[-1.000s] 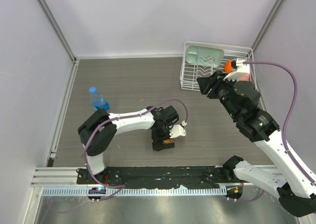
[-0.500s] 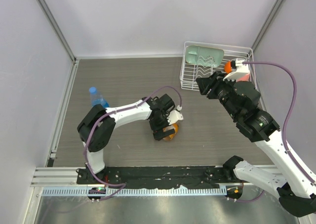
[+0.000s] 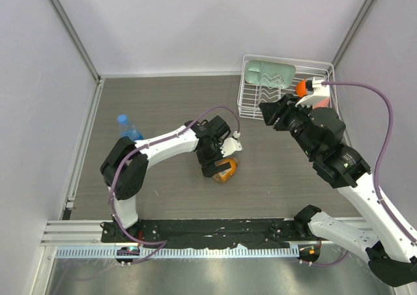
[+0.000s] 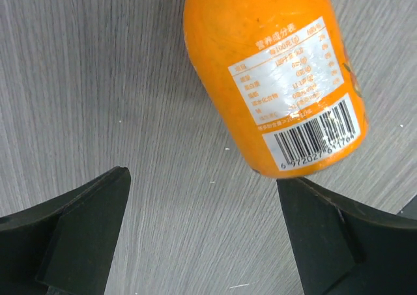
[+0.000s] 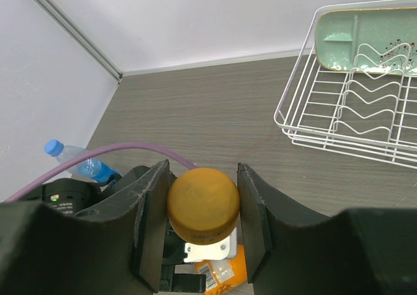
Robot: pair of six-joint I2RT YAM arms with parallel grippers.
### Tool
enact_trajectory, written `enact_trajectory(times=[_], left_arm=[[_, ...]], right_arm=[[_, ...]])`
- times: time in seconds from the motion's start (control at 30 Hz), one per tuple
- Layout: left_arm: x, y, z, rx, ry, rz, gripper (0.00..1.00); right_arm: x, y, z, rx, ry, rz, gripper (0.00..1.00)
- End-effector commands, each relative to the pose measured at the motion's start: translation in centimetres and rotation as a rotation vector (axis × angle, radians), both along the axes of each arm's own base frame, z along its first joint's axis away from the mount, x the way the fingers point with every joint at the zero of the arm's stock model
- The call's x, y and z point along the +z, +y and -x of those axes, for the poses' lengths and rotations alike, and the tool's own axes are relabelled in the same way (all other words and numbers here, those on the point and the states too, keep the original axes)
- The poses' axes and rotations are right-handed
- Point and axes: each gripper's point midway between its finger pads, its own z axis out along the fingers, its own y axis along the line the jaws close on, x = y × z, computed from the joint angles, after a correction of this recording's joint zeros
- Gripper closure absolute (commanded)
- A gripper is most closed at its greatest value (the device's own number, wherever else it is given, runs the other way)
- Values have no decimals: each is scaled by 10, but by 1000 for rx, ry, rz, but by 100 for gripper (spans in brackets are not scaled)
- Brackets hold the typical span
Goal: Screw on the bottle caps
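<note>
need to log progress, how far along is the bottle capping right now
Not done yet: the amber cap is still off the orange bottle. In hand: the right claw grips the amber cap, and the open left claw hovers over the orange bottle, lying on its side, ungripped. Left: stand that bottle up and screw the cap on.

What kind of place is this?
Probably a robot test booth: plain white walls box in a small table, two robot arms are bolted at its near edge, with a dish rack set out.

Orange bottle (image 4: 221, 54), white label (image 4: 293, 99); amber cap (image 5: 203, 204); grey woodgrain table (image 4: 98, 80).
</note>
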Motion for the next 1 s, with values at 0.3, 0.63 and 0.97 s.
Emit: enact_trajectory(times=[0.3, 0.63, 0.97], left_arm=[[72, -31, 30, 160, 217, 182, 0], [30, -63, 29, 394, 268, 141, 0], [-5, -55, 22, 395, 127, 56, 0]], right_arm=[[19, 1, 1, 12, -48, -14, 80], [22, -3, 3, 0, -55, 5, 80], [21, -4, 1, -3, -54, 17, 80]])
